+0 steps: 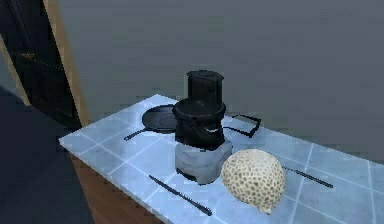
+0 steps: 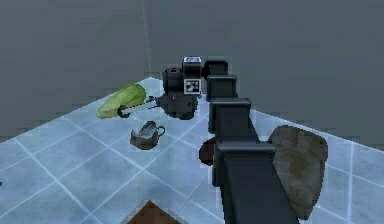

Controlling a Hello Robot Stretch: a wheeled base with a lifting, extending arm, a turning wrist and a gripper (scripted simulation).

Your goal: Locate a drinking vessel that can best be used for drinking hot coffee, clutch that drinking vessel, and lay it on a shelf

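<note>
Hanging over the pale blue tiled countertop [image 2: 60, 160], the gripper [image 2: 160, 101] sits at the far end of the dark arm [image 2: 240, 150]. With things lying on the tiles behind its jaws, I cannot tell whether they grip anything. A small grey cup [image 2: 148, 135] stands on the countertop near the gripper. A yellow-green leafy thing [image 2: 122, 100] lies farther out. In the forward view, a dark coffee machine [image 1: 200, 120] stands beside a round cream melon-like thing.
</note>
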